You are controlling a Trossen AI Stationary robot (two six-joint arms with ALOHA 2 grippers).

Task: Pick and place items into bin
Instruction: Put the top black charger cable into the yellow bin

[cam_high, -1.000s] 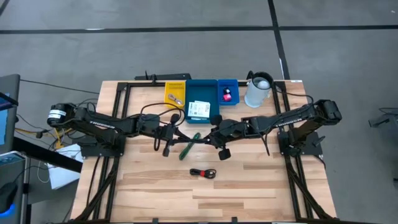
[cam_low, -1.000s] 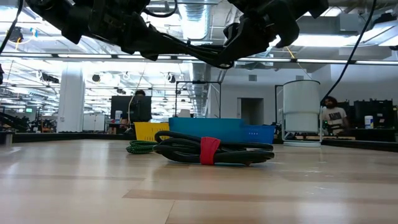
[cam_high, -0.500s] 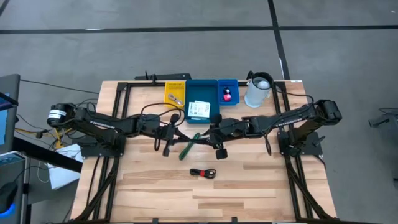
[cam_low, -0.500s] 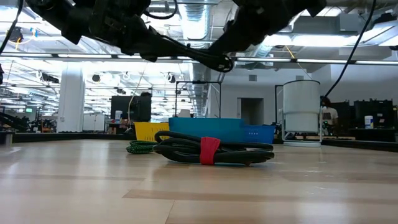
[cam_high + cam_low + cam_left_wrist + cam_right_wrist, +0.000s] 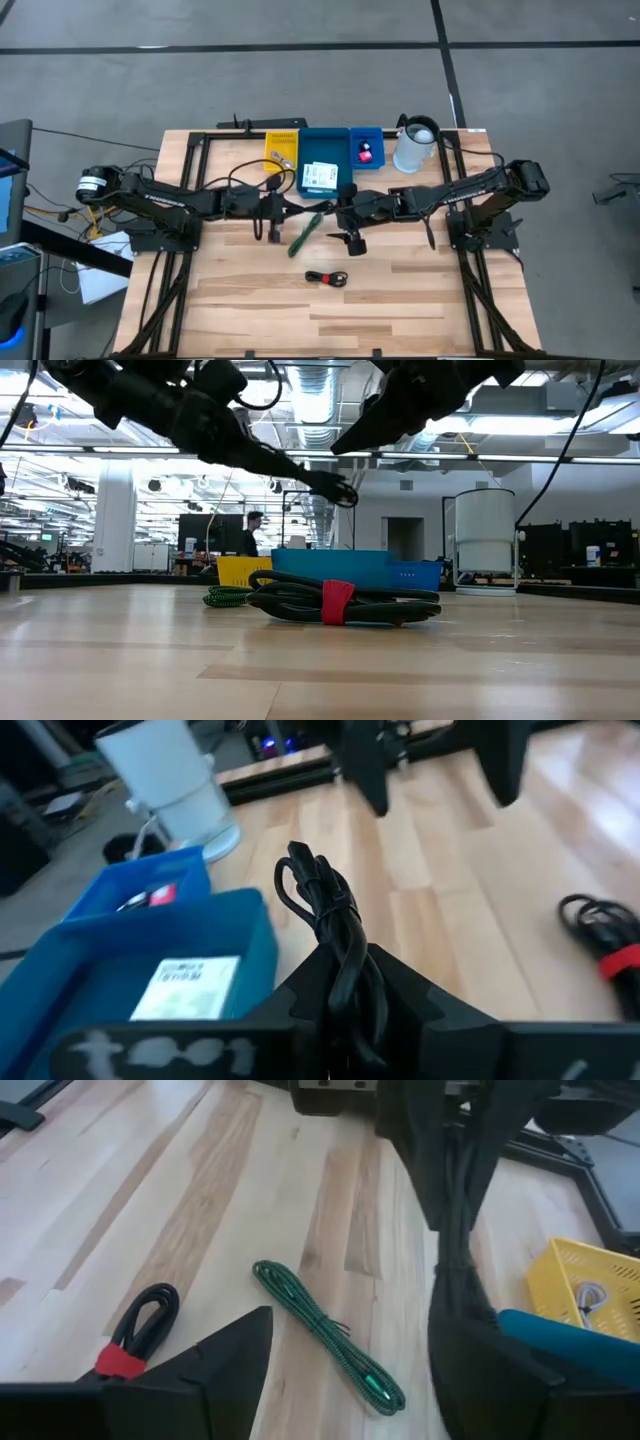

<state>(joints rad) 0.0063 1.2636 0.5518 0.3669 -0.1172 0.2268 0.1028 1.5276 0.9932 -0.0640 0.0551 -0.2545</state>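
My left gripper (image 5: 283,209) is shut on a bundled black cable (image 5: 335,925) above the table's middle. Its free end (image 5: 342,491) sticks out toward my right gripper (image 5: 338,212), which stands open just beyond it. Below them a long thin green item (image 5: 325,1335) lies flat on the table. A black cable with a red tie (image 5: 326,278) lies nearer the front edge. At the far edge stand a large blue bin (image 5: 322,150) holding a white card (image 5: 320,177) and a small blue bin (image 5: 366,135) holding a pink piece (image 5: 366,153). My left gripper pinches the black cable bundle (image 5: 350,982) between its two fingers, several strands together. The fingers come from the table's left, slanting a little downward, and lie along the bundle. The bundle juts out ahead of them, clear of the table. My right gripper: the bundle's end (image 5: 455,1270) runs close past one finger (image 5: 480,1370); I cannot tell whether they touch.
A yellow bin (image 5: 282,150) with a bundled light grey cable stands left of the blue bins, and a white jug (image 5: 415,145) right of them. Bare wood lies along the table's near half around the red-tied cable. People show in the room beyond.
My right gripper has opened and let go of the black cable, which earlier spanned between both grippers. The cable now stays with my left gripper alone, its free end sticking out toward the right. My right gripper has stayed about where it was.
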